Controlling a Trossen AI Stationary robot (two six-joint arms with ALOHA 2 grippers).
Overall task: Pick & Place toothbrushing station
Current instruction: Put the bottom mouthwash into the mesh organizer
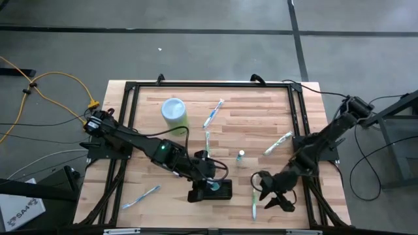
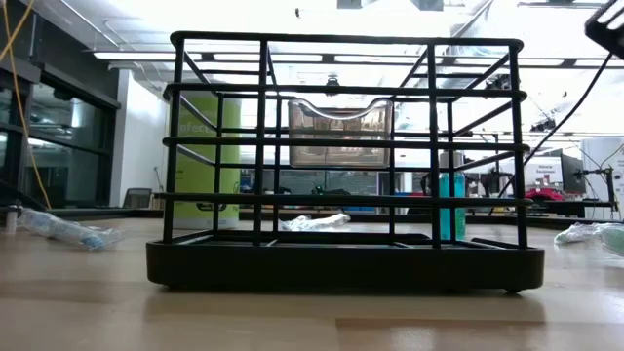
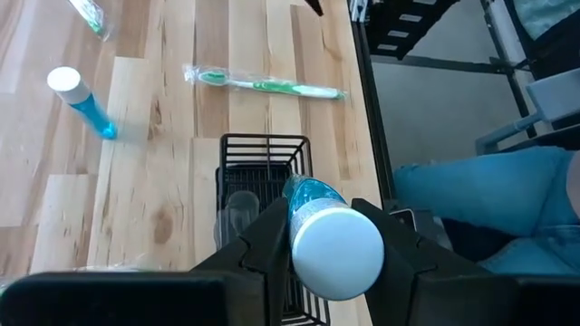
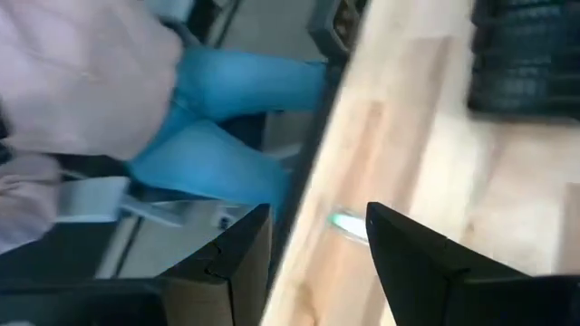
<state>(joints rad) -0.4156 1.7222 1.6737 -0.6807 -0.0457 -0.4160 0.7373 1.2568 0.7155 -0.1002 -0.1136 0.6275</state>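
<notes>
The toothbrushing station [image 1: 223, 190] is a black wire rack standing on its base near the table's front edge, and it fills the low view [image 2: 341, 263]. My left gripper [image 1: 208, 175] reaches over it from the left, shut on a blue tube with a white cap [image 3: 335, 254]. A clear holder shows inside the top of the rack. My right gripper [image 1: 274, 197] hovers open to the right of the rack, beside a wrapped toothbrush [image 1: 255, 203] that lies on the wood and also shows in the right wrist view [image 4: 346, 224]. My left gripper pinches the blue tube between its two fingers [image 3: 258, 244], on the body just below the white cap [image 3: 308, 201]. The fingers slant down from the table's left, and the tube lies along them with its cap toward the wrist. The tube is tilted, its lower end pointing into the rack's open top.
On the wood are a pale green cylinder [image 1: 175, 112], a small blue bottle with a white cap [image 1: 241, 156] and several wrapped toothbrushes [image 1: 213, 112] [image 1: 277, 143] [image 1: 140, 196]. A black frame [image 1: 130, 88] rims the table. A person in blue trousers [image 4: 236, 100] sits beyond the near edge.
</notes>
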